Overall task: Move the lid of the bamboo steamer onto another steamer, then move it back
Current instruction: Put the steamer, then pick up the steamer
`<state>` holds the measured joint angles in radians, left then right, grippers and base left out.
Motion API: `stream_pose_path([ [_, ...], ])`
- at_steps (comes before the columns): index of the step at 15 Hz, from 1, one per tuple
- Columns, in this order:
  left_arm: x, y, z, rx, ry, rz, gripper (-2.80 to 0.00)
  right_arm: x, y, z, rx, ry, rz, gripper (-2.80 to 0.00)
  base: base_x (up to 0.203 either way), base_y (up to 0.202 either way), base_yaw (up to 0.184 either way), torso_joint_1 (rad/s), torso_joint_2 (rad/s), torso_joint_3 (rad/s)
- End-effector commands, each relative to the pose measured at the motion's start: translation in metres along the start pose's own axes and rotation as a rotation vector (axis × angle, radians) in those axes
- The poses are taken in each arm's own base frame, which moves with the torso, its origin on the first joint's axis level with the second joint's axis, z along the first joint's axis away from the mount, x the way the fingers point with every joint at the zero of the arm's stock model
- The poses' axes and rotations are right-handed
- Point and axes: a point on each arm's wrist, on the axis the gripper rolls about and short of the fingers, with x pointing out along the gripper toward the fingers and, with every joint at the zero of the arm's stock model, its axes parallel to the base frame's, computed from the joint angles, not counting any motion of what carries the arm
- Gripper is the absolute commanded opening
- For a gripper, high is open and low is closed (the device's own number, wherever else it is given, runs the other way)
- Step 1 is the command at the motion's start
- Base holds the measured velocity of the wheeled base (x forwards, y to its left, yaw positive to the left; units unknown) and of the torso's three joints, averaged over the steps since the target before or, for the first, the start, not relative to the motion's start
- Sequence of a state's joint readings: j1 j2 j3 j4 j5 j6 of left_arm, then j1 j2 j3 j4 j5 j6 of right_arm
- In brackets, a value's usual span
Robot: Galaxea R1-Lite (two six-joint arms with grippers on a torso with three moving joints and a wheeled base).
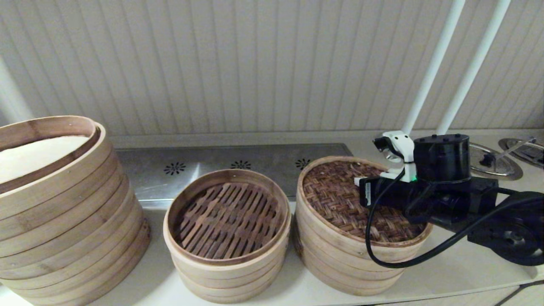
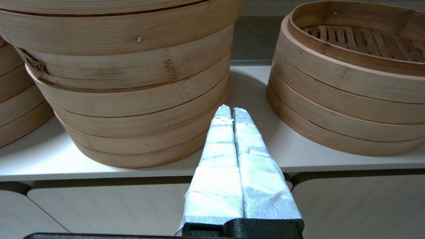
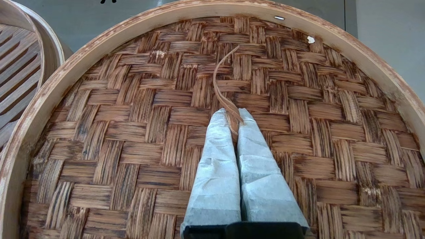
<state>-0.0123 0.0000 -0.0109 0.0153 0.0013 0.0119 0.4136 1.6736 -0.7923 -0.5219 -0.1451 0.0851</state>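
Note:
The bamboo steamer lid [image 1: 335,191] lies flat on a medium stack of pale bamboo rings [image 1: 340,259] at the right; its dark woven top fills the right wrist view [image 3: 132,132]. The stack's inside is hidden under the lid. My right gripper [image 3: 232,116] stands over the lid's middle, shut on the thin curved bamboo handle strip [image 3: 219,79]. In the head view the right arm [image 1: 442,187] covers the lid's right part. My left gripper [image 2: 231,111] is shut on nothing, low at the counter's front edge, out of the head view.
A slat-floored basket [image 1: 227,221] stands in the middle, close beside the lidded stack. A much larger tall stack [image 1: 63,212] takes the left. Behind are a metal vent panel [image 1: 204,163], two white poles [image 1: 429,76] and metal discs [image 1: 493,163] at the back right.

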Motion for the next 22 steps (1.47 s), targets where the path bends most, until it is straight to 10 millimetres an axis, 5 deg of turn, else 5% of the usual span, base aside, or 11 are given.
stream_pose_path([
  [1, 0.000, 0.000, 0.000, 0.000, 0.002, 0.000, -2.80, 0.000, 0.000, -0.001, 0.000, 0.003, 0.000, -2.80, 0.000, 0.000, 0.000, 0.000, 0.00, 0.000],
  [3, 0.000, 0.000, 0.000, 0.000, 0.002, 0.000, -2.80, -0.001, -0.001, -0.001, 0.001, 0.002, -0.003, -2.80, 0.000, 0.000, 0.000, 0.000, 0.00, 0.000],
  [4, 0.000, 0.000, 0.000, 0.000, 0.002, 0.000, -2.80, -0.003, -0.001, -0.001, 0.003, -0.002, -0.003, 0.00, 0.000, 0.000, 0.000, 0.000, 0.00, 0.000],
  [8, 0.000, 0.000, 0.000, 0.000, 0.002, 0.000, -2.80, -0.017, -0.002, 0.009, 0.008, -0.047, 0.002, 0.00, 0.000, 0.000, 0.000, 0.000, 0.00, 0.000],
  [16, 0.000, 0.000, 0.000, 0.000, 0.002, 0.000, -2.80, -0.116, -0.016, 0.025, 0.035, -0.197, 0.001, 0.00, 0.000, 0.000, 0.000, 0.000, 0.00, 0.000],
  [17, 0.000, 0.000, 0.000, 0.000, 0.002, 0.000, -2.80, -0.132, -0.019, 0.024, 0.040, -0.217, -0.005, -2.80, 0.000, 0.000, 0.000, 0.000, 0.00, 0.000],
  [22, 0.000, 0.000, 0.000, 0.000, 0.002, 0.000, -2.80, -0.205, -0.031, 0.005, 0.050, -0.246, -0.069, -2.80, 0.000, 0.000, 0.000, 0.000, 0.00, 0.000],
])
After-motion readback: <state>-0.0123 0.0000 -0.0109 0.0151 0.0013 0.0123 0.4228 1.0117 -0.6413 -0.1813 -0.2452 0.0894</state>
